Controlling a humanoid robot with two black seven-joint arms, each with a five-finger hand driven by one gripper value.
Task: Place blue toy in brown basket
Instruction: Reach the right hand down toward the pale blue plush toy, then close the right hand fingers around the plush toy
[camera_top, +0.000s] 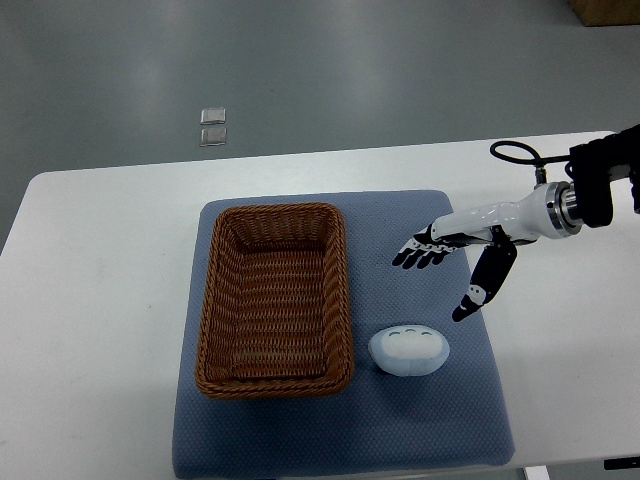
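Observation:
A pale blue, rounded toy (410, 350) lies on the blue mat (400, 420), just right of the brown wicker basket (213, 300). The basket holds nothing. My right hand (445, 272) reaches in from the right edge and hovers above and slightly right of the toy, apart from it. Its fingers (420, 252) are spread flat and the thumb (478, 290) points down toward the toy, with nothing held. The left arm does not show.
The mat lies on a white table (90, 300) with rounded corners. Beyond the table's far edge, two small square plates (213, 126) sit on the grey floor. A brown box corner (605, 10) shows at the top right.

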